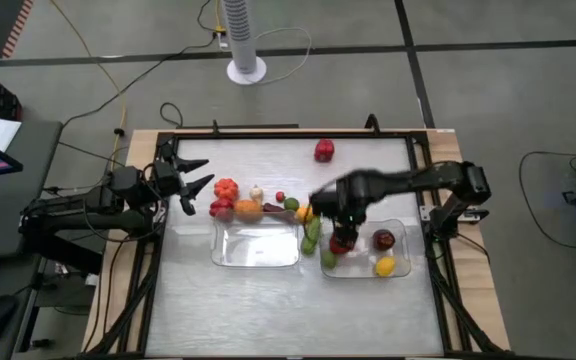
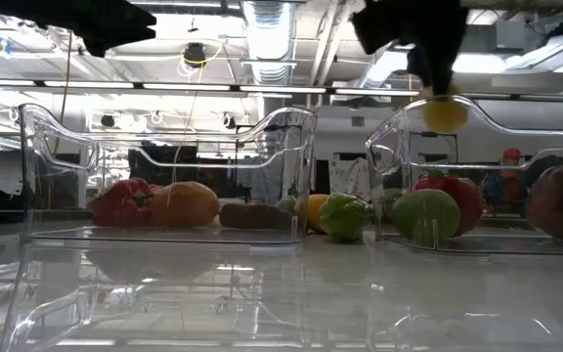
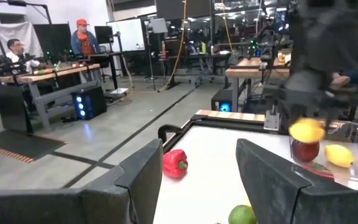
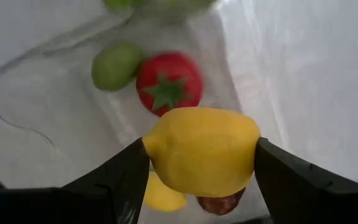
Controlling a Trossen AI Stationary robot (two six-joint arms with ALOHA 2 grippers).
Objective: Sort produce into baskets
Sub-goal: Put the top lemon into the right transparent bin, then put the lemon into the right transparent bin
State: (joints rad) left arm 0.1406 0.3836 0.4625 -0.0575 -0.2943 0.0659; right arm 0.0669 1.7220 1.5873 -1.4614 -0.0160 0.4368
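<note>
My right gripper (image 4: 201, 155) is shut on a yellow lemon (image 2: 445, 112) above the right clear basket (image 1: 400, 252). In that basket lie a red tomato (image 4: 169, 82), a green lime (image 4: 115, 65), another lemon (image 1: 385, 265) and a dark red fruit (image 1: 383, 238). The left clear basket (image 1: 223, 250) stands on the table. Behind it lie a red pepper (image 1: 226, 190), an orange piece (image 1: 248, 208) and a white bulb (image 1: 256, 192). A long green piece (image 1: 312, 235) lies between the baskets. My left gripper (image 1: 196, 187) is open and empty at the table's left. My right gripper pinches the yellow lemon by two opposite sides (image 4: 157, 155) between its two fingers. The fingers point down from above. The lemon is lifted clear, above the tomato and the lime in the right basket.
A second red pepper (image 1: 324, 150) lies alone near the table's far edge, also in the left wrist view (image 3: 174, 163). Small red, green and yellow pieces (image 1: 291, 205) lie behind the gap between the baskets. People sit in the room beyond the table (image 3: 82, 40).
</note>
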